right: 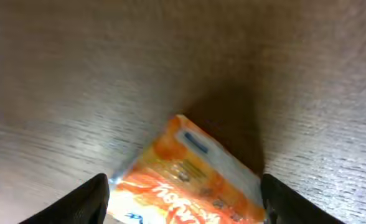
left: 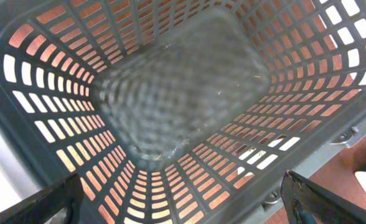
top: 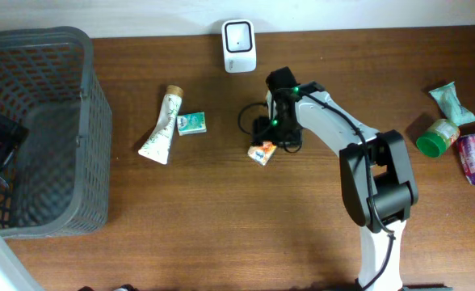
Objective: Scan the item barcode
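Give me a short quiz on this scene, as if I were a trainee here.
1. True or false: the left gripper is open and points into the basket.
2. Which item lies between the fingers of the right gripper? A) a tube B) the orange packet C) a jar
3. What colour is the scanner?
Key: 1 true; 2 B; 3 white.

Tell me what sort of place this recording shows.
Probably a mock shop checkout: a white barcode scanner at the wooden table's far edge, a grey shopping basket on the left, loose goods like a tube and green-lidded jar.
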You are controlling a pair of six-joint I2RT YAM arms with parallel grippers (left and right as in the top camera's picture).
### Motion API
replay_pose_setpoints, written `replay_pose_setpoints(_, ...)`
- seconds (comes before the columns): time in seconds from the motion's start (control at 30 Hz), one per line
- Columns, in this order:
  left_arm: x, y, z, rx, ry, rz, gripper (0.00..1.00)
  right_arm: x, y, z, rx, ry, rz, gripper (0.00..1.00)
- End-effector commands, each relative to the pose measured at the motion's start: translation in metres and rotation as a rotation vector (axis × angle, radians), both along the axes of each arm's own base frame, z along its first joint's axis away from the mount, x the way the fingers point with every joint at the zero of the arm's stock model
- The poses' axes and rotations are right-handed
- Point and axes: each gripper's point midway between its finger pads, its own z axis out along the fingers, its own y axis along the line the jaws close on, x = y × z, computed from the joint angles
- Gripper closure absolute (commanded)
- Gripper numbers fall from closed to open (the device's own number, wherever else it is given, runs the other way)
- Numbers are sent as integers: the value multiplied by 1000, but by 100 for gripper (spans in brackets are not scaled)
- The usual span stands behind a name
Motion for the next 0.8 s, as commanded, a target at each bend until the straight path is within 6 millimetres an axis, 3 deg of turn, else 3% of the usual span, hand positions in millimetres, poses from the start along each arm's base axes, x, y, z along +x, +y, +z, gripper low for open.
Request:
replay_pose_setpoints(0.0, -1, 1, 0, -1, -2, 8, 1, 20, 16, 47, 121, -66, 40, 26)
replay_pose_setpoints(0.03, -1, 1, 0, -1, -1, 8, 1, 10, 17, 61, 166, 10, 8, 26)
replay_pose_setpoints(0.1, -1, 1, 0, -1, -2, 8, 1, -13, 12, 59, 172, 144, -51, 24)
replay_pose_setpoints(0.17, -1, 1, 0, -1, -2, 8, 1, -25, -20, 36, -16, 174, -89, 20)
replay_pose_setpoints(0.2, -1, 1, 0, -1, -2, 8, 1, -37, -23, 25, -27, 228, -137, 21)
replay_pose_setpoints(0.27, -1, 1, 0, -1, -2, 8, 1, -35, -22, 5, -15, 231, -230, 34)
replay_pose_setpoints(0.3, -1, 1, 0, -1, -1, 8, 1, -32, -16, -3, 19, 230, -274, 49)
replay_pose_setpoints(0.37, -1, 1, 0, -1, -2, 8, 1, -23, 1, -6, 128, 199, -258, 49)
replay_pose_setpoints(0.43, -1, 1, 0, -1, -1, 8, 1, -20, 1, -6, 131, 183, -257, 51)
replay_pose_setpoints(0.47, -1, 1, 0, -1, -2, 8, 1, -17, -5, -9, 95, 164, -260, 67)
replay_pose_setpoints(0.5, -1, 1, 0, -1, -1, 8, 1, -17, -8, -11, 77, 159, -263, 73)
replay_pose_setpoints(0.63, -1, 1, 0, -1, -2, 8, 1, -23, -12, -23, 45, 158, -264, 69)
replay_pose_setpoints(0.67, -1, 1, 0, -1, -2, 8, 1, -26, -11, -30, 48, 151, -260, 75)
replay_pose_setpoints(0.7, -1, 1, 0, -1, -2, 8, 1, -29, -9, -31, 59, 164, -255, 96)
replay_pose_setpoints(0.77, -1, 1, 0, -1, -2, 8, 1, -28, 2, -19, 148, 191, -245, 96)
